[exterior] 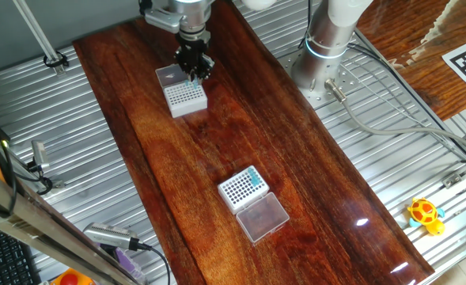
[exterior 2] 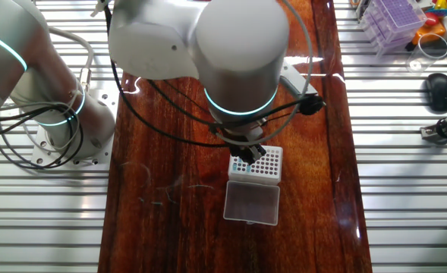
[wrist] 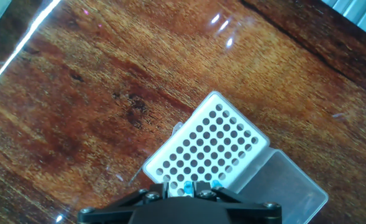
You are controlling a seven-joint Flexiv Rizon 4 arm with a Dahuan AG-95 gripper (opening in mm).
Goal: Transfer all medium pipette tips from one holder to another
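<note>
Medium pipette tips (exterior: 255,180): tiny teal cones, likely almost weightless, thin-walled, slick, and easy to crush or flick away. Most seated in a small cluster at one corner of the fine-dotted rack (exterior: 240,191), well apart from the fingers (exterior: 189,65), with its frosted lid (exterior: 262,216) lying just beside it on the counter (exterior: 138,142). A few teal specks also right at the fingers, at the nearest edge of the bold-holed rack (wrist: 204,149) directly beneath them, with its clear lid (wrist: 288,183) touching or nearly touching that rack on the side away from the open counter. Best taken hold of at the wider collar standing proud of the grid, not at the fine point; light squeeze, straight vertical lift and drop, no sideways drag, since a tilted cone would probably jam or bend in its hole. Racks themselves probably light enough to shift under a snagged tip. Cannot tell whether the fingers are spread or pinching a tip: in the hand view only their dark bases at the bottom edge, teal showing just past them; in one fixed view too small; in the other fixed view blocked by the arm's bulk. Also unclear: number of teal tips near the fingers, whether seated or hanging above the holes, and the exact count left in the fine-dotted rack.
</note>
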